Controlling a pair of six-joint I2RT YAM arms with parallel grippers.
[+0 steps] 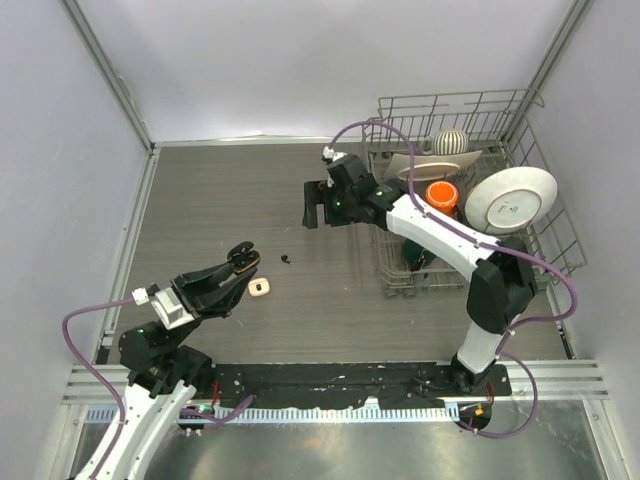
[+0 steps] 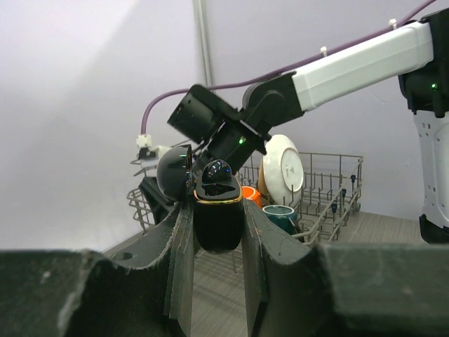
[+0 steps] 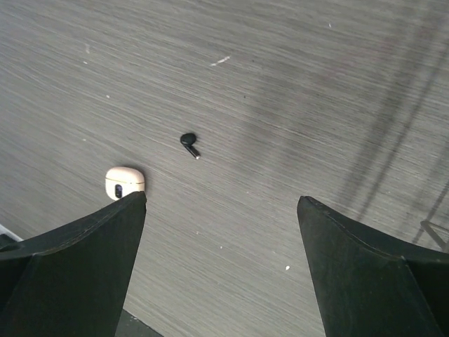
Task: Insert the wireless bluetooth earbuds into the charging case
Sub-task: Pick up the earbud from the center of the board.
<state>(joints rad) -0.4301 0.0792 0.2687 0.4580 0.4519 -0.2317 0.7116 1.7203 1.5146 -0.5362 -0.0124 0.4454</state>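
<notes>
Top view: the left hand pinched one black charging case and held it clear of the counter, probably so that its wells faced up for loading. One white case sat just beside that hand. One loose black earbud lay between it and the right hand, which hung with its fingers spread, likely readied for a pick. One dish rack stood behind the right arm.

Left wrist view: both fingers pressed the black case's sides. Its lid was swung back, and one seated bud appeared to rest inside.

Right wrist view: the loose earbud lay on the counter ahead of the spread fingers, nearer the one that the white case sat against. No white buds were visible, so the count was two cases and two black buds.
</notes>
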